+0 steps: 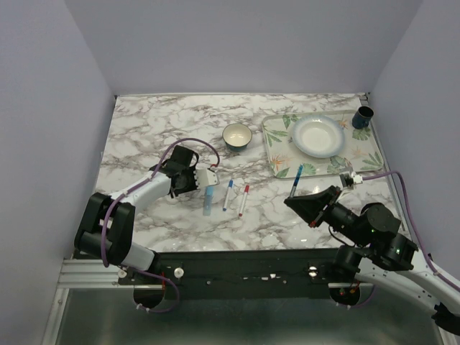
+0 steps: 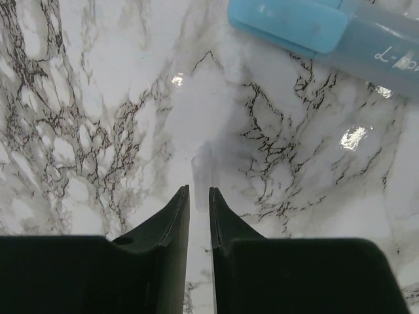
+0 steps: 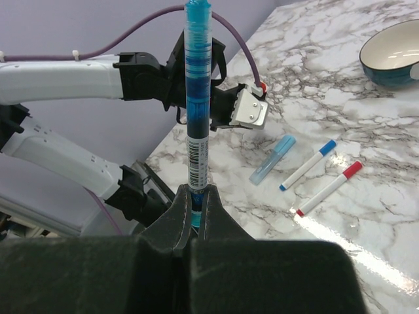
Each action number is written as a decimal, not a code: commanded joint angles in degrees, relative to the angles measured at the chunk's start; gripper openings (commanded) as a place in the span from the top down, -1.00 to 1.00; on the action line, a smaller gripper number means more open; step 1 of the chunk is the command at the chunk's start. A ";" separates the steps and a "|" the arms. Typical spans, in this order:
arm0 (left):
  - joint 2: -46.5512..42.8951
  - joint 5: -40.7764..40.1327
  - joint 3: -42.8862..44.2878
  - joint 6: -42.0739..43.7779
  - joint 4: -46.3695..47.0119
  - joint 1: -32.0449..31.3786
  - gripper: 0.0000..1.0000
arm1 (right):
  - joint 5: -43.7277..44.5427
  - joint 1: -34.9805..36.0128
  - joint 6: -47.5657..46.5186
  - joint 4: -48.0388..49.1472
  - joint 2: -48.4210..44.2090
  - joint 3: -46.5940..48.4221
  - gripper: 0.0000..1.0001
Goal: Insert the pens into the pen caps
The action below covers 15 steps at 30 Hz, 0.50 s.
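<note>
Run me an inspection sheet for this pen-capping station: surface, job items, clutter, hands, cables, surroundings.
Surface: glossy marble-patterned table, with glare spots.
Job's things: blue pen upright in the right hand; blue-ended pen and red-ended pen lying side by side; light blue cap-like piece beside them.
Clutter: bowl; leaf-print tray bearing a white plate; dark cup by the tray's far right corner.
Hands: left hand slightly open, empty, near the light blue cap-like piece; right hand shut on the blue pen.
Cables: purple left cable looped above the left wrist; purple right cable along the right arm.
Surroundings: plain lilac walls.
</note>
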 commanded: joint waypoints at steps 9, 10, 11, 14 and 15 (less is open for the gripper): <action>-1.21 -4.08 -1.99 -5.04 2.98 -3.40 0.55 | 2.75 -0.11 0.96 -3.45 -2.38 0.68 0.99; -2.70 -3.73 -1.73 -6.80 3.61 -3.40 0.55 | 2.66 -0.11 1.13 -3.81 -2.47 0.77 0.99; -3.84 -3.64 -1.55 -11.17 4.57 -3.31 0.54 | 2.75 -0.02 1.13 -4.07 -2.47 1.04 0.99; -6.75 -5.22 0.99 -25.63 8.09 -1.91 0.39 | 2.84 -0.02 1.92 -4.51 -3.09 0.69 0.99; -6.58 -9.23 4.57 -30.24 7.75 -0.60 0.38 | 2.93 -0.02 2.19 -4.51 -3.26 0.51 0.99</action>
